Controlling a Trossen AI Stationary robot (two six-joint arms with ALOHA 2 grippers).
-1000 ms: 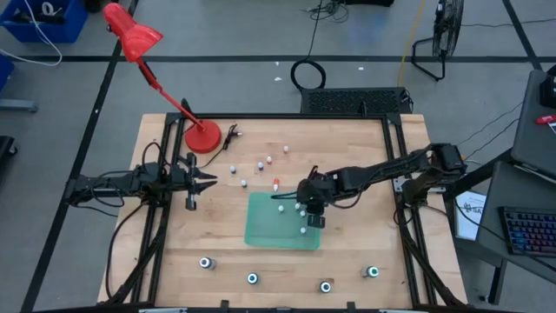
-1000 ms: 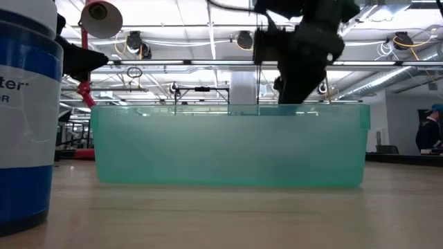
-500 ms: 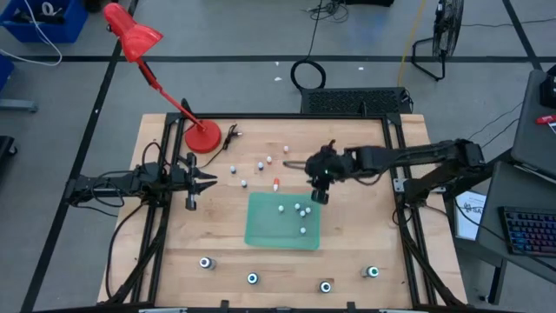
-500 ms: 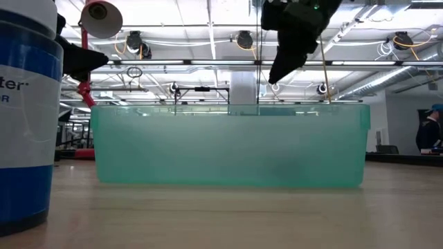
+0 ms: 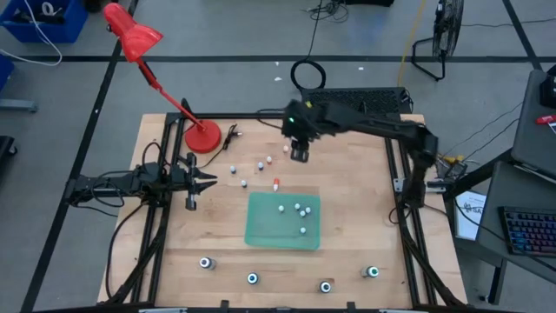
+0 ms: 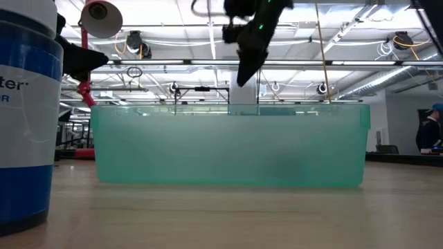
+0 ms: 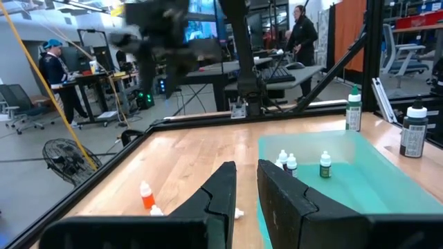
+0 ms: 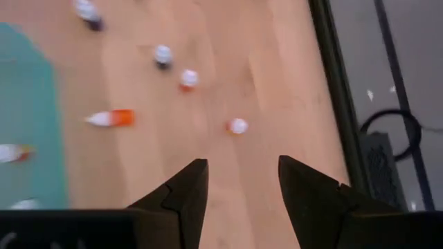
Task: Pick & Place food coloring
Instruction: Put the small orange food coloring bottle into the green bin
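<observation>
Since a second ago the right end effector (image 5: 299, 154) has left the green tray (image 5: 261, 233) and swung toward the far edge of the surface (image 5: 356, 217); fingers apart, empty. Five small food coloring bottles (image 5: 296, 209) stand in the tray. About six more, one orange one (image 5: 276, 183) lying down, sit loose beyond it; count uncertain. Four dark teal-topped bottles (image 5: 252, 279) line the near edge. Left end effector (image 5: 211, 181) waits at the left, fingers slightly apart.
</observation>
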